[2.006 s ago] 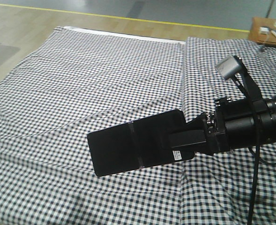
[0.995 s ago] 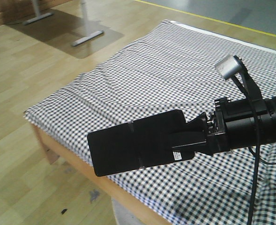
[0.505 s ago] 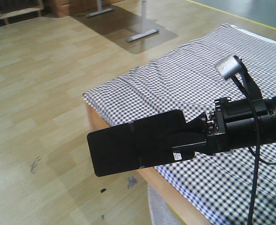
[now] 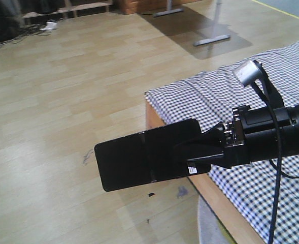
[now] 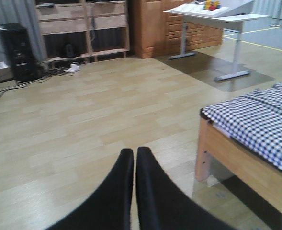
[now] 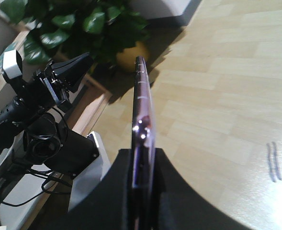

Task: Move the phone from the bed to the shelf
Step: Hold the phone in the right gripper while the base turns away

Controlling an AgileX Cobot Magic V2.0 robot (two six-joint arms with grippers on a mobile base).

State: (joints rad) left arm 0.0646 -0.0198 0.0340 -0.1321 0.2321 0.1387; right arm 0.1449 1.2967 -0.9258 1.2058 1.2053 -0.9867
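**Phone off the bed, shelf leg not done**

Pickup looks done. The phone (image 4: 139, 160) hangs in mid-air over the wood floor (image 4: 47, 101), clear of the bed (image 4: 271, 96). The right tool (image 4: 197, 152) is clamped tight on one end & the rest sticks out flat. What's left: carry it over & set it on the shelf (image 5: 83, 19), prob. the wooden cubby unit on the far wall. I'd call it approx halfway.

Front cam gives the phone's broad black face, the seam across its middle & the white sticker (image 4: 192, 168) by the gripped end, but only the bottom of the shelf. Left wrist cam fills that in: the shelf sits well apart from the bed corner. It also shows the left tool (image 5: 133, 163), its fingers pressed together w/ nothing between. Right wrist cam has the phone edge-on, pinkish rim, squeezed between the two pads (image 6: 121, 191), w/ a potted plant (image 6: 73, 24) behind.
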